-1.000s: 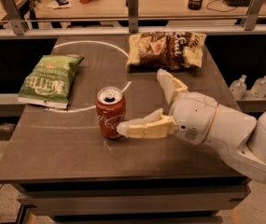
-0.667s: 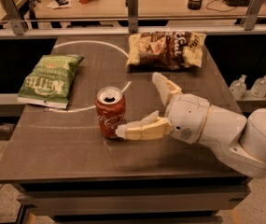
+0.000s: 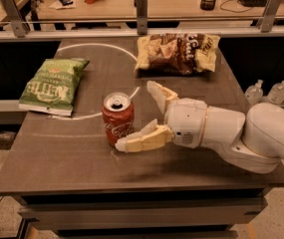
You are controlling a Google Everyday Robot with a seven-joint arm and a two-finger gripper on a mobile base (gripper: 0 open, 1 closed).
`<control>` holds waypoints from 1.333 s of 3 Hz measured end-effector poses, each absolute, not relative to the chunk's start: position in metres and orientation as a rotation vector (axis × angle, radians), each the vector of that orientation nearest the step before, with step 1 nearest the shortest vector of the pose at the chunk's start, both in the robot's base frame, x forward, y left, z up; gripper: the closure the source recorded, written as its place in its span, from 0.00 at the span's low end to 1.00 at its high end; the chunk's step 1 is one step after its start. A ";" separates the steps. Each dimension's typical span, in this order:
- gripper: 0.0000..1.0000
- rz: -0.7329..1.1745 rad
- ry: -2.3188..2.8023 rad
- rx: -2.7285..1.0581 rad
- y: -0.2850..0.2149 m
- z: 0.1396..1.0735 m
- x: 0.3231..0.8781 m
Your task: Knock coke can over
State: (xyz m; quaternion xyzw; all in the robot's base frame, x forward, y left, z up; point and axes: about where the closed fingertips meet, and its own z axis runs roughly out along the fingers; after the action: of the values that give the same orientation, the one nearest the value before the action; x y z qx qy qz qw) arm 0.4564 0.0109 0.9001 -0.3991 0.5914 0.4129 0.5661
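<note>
one coke can (image 3: 117, 117) is left upright on the table (image 3: 42, 168); at its three o'clock the gripper (image 3: 136, 116), fingers spread wide, has been shifted toward nine o'clock, lower finger (image 3: 141, 141) now reaching in front of the can.

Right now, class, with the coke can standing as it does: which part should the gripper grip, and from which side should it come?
I'd grip the coke can by its round side wall at mid-height, coming level from the picture's right, where the open gripper sits. The can stands upright, so its wall gives opposite faces; one finger lies by its lower front.
</note>
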 end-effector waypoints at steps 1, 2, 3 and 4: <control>0.00 1.015 1.387 -0.967 0.027 0.894 0.454; 0.00 1.035 1.354 -0.974 0.042 0.891 0.455; 0.00 1.051 1.324 -0.994 0.054 0.882 0.455; 0.16 1.052 1.306 -1.031 0.059 0.877 0.457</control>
State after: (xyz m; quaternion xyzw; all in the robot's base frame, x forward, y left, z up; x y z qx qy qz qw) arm 0.4574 0.0586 0.8769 -0.4362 0.5525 0.4450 0.5535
